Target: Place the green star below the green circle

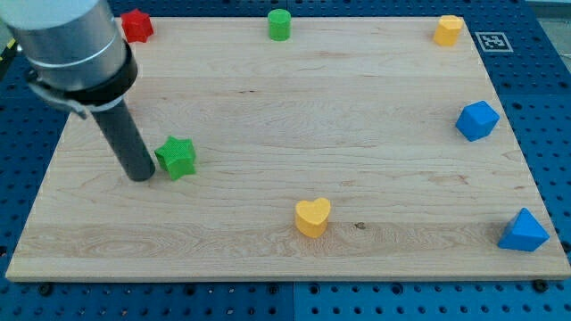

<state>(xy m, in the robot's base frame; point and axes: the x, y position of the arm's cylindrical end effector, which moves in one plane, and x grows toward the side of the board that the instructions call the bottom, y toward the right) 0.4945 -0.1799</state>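
Note:
The green star lies on the wooden board at the view's left, about halfway down. The green circle, a short cylinder, stands at the view's top edge, a little left of centre. My tip rests on the board just left of the green star, touching or nearly touching its left side. The rod rises from the tip up to the grey arm body at the view's top left.
A red block sits at the top left corner. A yellow block sits at the top right. A blue block lies at the right edge, a blue triangle at the bottom right, a yellow heart at bottom centre.

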